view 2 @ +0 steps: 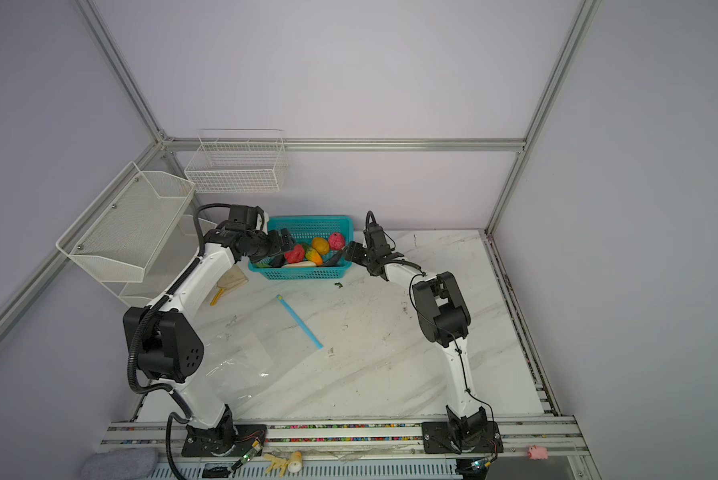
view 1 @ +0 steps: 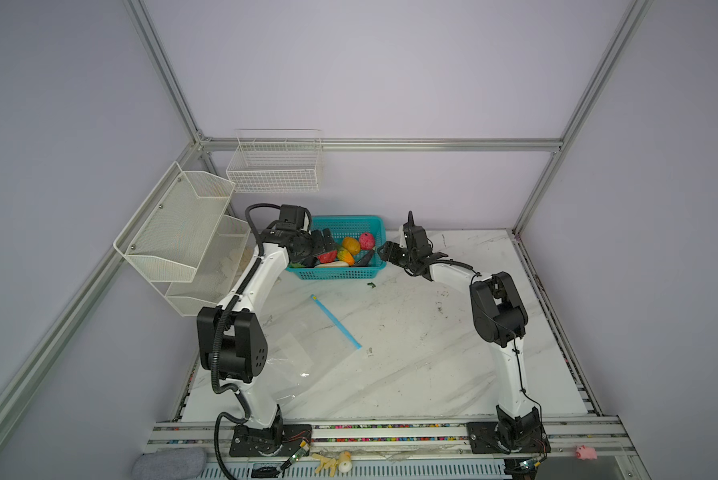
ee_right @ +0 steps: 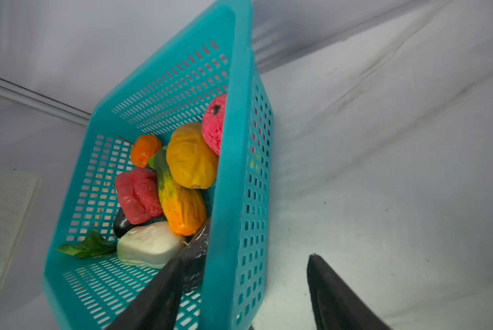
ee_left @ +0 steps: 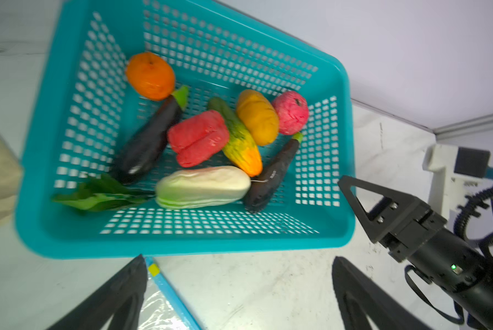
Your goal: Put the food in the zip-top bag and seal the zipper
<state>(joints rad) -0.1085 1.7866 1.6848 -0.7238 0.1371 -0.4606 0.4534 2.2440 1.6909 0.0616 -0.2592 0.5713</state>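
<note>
Marble table (view 1: 411, 374) | left gripper (ee_left: 239, 258): jaws wide, empty, food (ee_left: 196, 137) just ahead in teal basket (ee_left: 182, 243) | right gripper (ee_right: 246, 257): jaws apart astride basket wall, probably to steady it | zip-top bag (view 1: 299, 361) flat on the near side of both, zipper (view 1: 335, 321) near left jaws

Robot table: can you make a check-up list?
Surface: white marble tabletop, scuffed.
Job's things: toy fruits and vegetables in teal perforated plastic basket; clear zip-top bag flat, no food inside; light-blue zipper strip along its mouth.
Clutter: small green scrap beside basket; pink toy pig on front rail.
Grippers: left gripper open at basket; right gripper open, straddling basket wall.
Cables: black ribbed hose on left arm.
Surroundings: white mesh racks.
</note>
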